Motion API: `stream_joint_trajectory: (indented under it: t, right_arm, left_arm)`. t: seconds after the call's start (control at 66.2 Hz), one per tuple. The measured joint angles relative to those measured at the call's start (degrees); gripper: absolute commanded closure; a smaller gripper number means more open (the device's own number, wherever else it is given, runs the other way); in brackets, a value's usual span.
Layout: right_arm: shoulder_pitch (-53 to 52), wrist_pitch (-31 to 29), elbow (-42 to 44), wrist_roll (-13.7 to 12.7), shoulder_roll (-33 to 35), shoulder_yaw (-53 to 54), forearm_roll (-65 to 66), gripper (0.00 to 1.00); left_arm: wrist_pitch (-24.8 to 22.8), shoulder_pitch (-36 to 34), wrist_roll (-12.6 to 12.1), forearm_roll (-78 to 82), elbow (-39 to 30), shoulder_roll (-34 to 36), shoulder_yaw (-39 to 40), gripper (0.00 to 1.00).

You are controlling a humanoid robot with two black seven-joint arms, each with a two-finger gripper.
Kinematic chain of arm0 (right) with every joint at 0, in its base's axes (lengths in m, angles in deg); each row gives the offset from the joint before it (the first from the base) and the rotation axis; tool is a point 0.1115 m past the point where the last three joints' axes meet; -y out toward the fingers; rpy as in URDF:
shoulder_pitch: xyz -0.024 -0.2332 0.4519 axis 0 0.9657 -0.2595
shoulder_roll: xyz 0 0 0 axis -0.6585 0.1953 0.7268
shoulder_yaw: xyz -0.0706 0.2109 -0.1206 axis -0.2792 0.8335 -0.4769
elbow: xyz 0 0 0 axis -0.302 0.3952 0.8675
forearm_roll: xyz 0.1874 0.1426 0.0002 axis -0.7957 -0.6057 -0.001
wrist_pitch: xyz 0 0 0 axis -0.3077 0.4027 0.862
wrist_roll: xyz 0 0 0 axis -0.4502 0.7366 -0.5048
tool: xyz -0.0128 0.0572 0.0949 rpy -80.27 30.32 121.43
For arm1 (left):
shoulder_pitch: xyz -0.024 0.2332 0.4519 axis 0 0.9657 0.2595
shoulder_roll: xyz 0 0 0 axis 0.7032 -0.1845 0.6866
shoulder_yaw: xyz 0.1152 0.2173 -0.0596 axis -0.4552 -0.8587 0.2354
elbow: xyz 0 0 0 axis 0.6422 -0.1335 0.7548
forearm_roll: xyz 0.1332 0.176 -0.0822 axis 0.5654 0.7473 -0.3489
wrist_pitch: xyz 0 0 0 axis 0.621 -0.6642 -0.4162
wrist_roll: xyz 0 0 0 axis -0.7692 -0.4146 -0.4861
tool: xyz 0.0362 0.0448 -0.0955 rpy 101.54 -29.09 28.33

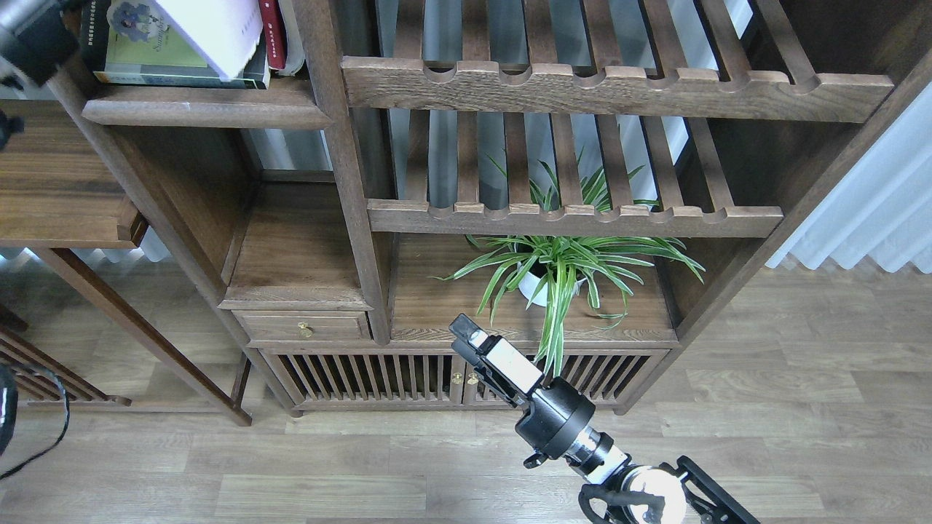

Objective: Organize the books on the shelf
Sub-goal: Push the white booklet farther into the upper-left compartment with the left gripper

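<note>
The thin pale lavender-white book (211, 29) hangs tilted at the top left, its upper part cut off by the frame edge. Below it the thick black-grey book with the lime-yellow panel (156, 54) lies flat on the dark brown shelf board (204, 110). The dark red book (273, 33) stands upright at the right end, beside a pale grey-white book. Only the dark wrist of my left arm (33, 33) shows in the top-left corner; its fingers are above the frame. My right gripper (464, 333) hovers low in front of the cabinet, empty, its fingers not distinguishable.
Two slatted racks with scalloped front rails (611, 87) fill the right of the unit. A spider plant in a white pot (557, 273) stands on the lower board behind my right gripper. A small drawer (306, 327), slatted doors and a side table (58, 189) are nearby.
</note>
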Motion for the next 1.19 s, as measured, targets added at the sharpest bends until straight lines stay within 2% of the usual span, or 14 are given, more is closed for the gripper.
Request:
stream_joint_trajectory:
  t: [0.121,0.408,0.726,1.013,1.073,1.119,1.134,1.194]
  right_arm:
    - [0.0,0.0,0.0,0.0,0.0,0.0,0.0,0.01]
    - [0.0,0.0,-0.4,0.1,0.0,0.4,-0.2,0.01]
    - [0.0,0.0,-0.7,0.2,0.0,0.9,-0.5,0.01]
    - [0.0,0.0,-1.0,0.2,0.0,0.9,-0.6,0.01]
    - [0.0,0.0,-1.1,0.2,0.0,0.9,-0.6,0.01]
    - [0.0,0.0,-1.1,0.4,0.0,0.9,-0.6,0.01]
    - [0.0,0.0,-1.2,0.5,0.0,0.9,-0.6,0.01]
    - [-0.1,0.0,-1.3,1.0,0.0,0.9,-0.6,0.01]
  left_arm:
    - [0.0,-2.7,0.0,3.9,1.5,0.3,-0.3,0.95]
    - [0.0,-9.3,0.0,8.7,9.9,-0.4,-2.5,0.95]
    - [0.0,-12.4,0.0,11.5,18.2,-0.9,-2.8,0.95]
    - [0.0,-13.7,0.0,15.7,22.2,-6.3,-2.9,0.94]
    - [0.0,-14.1,0.0,16.8,22.8,-7.1,-2.9,0.86]
    - [0.0,-14.2,0.0,17.4,23.2,-7.5,-2.9,0.70]
    - [0.0,-14.2,0.0,17.6,23.4,-7.6,-3.0,0.62]
    - [0.0,-14.3,0.1,17.8,24.0,-7.9,-3.3,0.54]
